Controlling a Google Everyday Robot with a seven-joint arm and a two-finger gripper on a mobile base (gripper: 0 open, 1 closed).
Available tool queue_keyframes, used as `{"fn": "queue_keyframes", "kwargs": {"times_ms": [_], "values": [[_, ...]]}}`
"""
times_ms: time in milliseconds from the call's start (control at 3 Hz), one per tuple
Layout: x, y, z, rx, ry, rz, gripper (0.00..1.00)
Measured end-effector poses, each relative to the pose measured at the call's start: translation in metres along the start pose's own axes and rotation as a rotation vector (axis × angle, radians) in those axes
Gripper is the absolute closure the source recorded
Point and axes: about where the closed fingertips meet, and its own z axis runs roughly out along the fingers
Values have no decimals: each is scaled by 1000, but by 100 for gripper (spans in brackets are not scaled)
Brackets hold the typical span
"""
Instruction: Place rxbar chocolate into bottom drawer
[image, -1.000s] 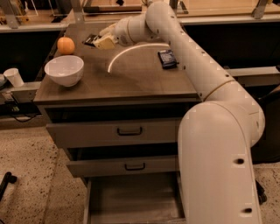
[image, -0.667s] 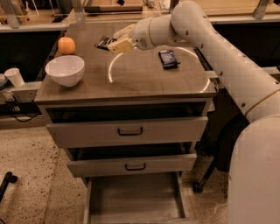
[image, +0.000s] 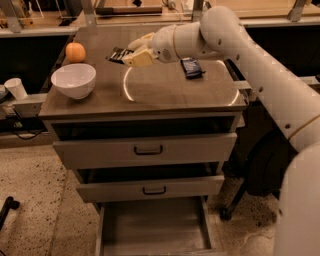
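**Q:** Which part of the rxbar chocolate (image: 115, 53) is concealed?
**A:** Its right end, covered by the gripper (image: 128, 54), which pinches it over the rear left of the cabinet top (image: 170, 92). The wrapper lettering is illegible.
**Q:** And the bottom drawer (image: 150, 227)?
**A:** Its front is cut off by the lower edge.
**Q:** Elsewhere?
**A:** The arm (image: 270, 75) leaves at the right edge. The recesses of the upper drawer (image: 100, 150) and middle drawer (image: 110, 190) lie in shadow. Print on the dark-blue bar (image: 191, 66) is unreadable.

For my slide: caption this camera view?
Gripper holds the rxbar chocolate over the cabinet top; bottom drawer open below.
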Motion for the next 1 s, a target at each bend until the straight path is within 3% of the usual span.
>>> {"fn": "queue_keyframes", "kwargs": {"times_ms": [333, 667, 1000], "values": [[-3, 57, -29, -101, -61, -7, 100], [13, 113, -62, -179, -68, -1, 100], [37, 152, -89, -224, -22, 6, 100]]}}
